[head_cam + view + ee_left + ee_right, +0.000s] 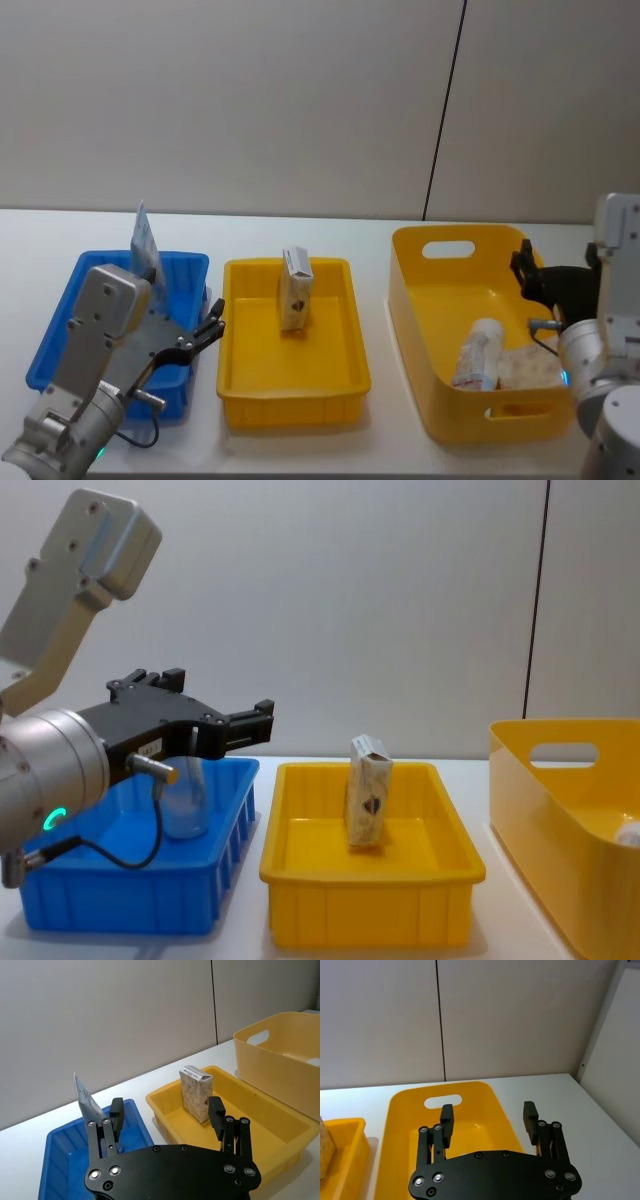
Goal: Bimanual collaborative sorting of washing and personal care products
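Observation:
A pale translucent tube (145, 243) stands on end at the back of the blue bin (60, 330). A cream patterned packet (295, 290) stands upright in the shallow yellow tray (290, 395). Another tube (480, 355) and a packet (528, 370) lie in the deep yellow basket (420, 300). My left gripper (210, 330) hangs open above the blue bin's right edge, holding nothing; the left wrist view shows the tube (86, 1100) and packet (196, 1092) beyond it. My right gripper (524, 272) is open and holding nothing above the basket's right rim.
The three containers sit in a row on a white table (380, 235), close to each other. A grey wall stands behind. A cable loops under my left wrist (130, 860) over the blue bin (120, 900).

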Motion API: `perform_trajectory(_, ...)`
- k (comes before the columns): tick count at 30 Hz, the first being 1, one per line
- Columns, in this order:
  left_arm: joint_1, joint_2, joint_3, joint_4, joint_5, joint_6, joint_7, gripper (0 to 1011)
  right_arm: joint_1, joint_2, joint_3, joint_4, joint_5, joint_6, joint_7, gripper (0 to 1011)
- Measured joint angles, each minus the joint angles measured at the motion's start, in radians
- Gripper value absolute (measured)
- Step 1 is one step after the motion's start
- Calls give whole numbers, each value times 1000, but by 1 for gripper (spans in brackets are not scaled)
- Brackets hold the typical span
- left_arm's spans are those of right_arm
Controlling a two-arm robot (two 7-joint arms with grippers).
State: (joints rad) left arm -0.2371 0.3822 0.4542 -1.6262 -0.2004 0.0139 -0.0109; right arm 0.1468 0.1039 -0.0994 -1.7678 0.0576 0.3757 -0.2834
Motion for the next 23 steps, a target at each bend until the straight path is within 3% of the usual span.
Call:
perform_trajectory(8,0,0,0,0,0,0,0,1001,-9,6,21,-7,8,-5,4,1003)
perform_trajectory(23,0,0,0,0,0,0,0,1001,-16,12,40,-13,14,-9,8,1004)
